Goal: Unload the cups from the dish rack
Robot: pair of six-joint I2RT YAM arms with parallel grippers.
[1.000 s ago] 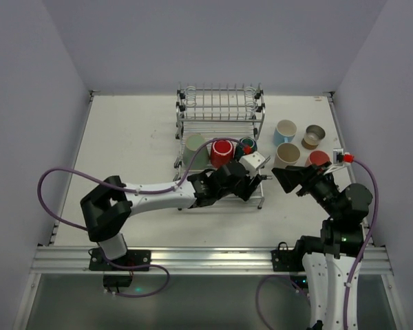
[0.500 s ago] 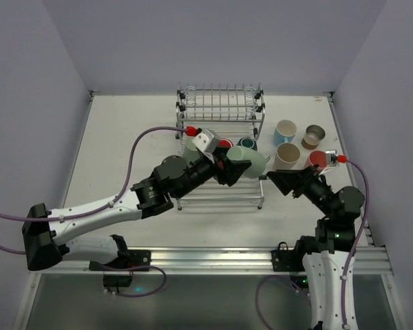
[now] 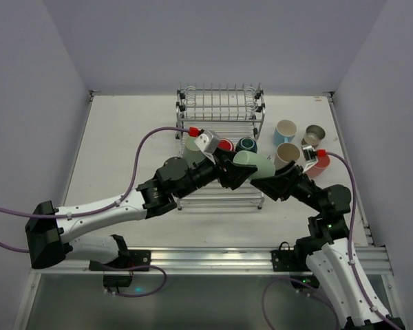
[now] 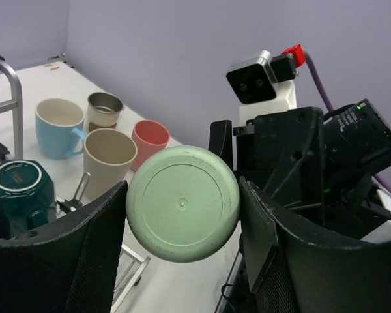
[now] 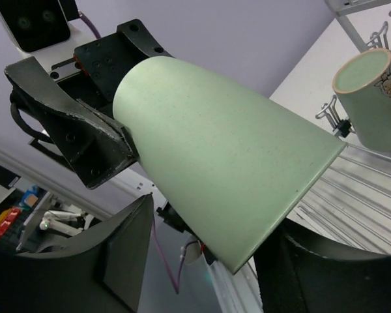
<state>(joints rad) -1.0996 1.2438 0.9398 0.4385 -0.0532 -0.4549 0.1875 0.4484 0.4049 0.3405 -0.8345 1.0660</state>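
Centrally, the left pincer [image 4: 180, 202] pinches a mint green cup [image 3: 256, 163] over the dish rack [image 3: 220, 110]. The right pincer [image 3: 272, 180], spread, flanks it, contact unclear.

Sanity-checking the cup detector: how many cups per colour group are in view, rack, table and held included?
Green: 2 (mint cup, sage mug)
Blue/teal: 2 (light blue mug, dark teal cup)
Red/pink: 2 (red cup, pink cup)
Tan/beige: 2 (tan-brown cup, beige cup)
Total: 8

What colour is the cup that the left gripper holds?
The cup is plain mint green, best seen in the right wrist view.
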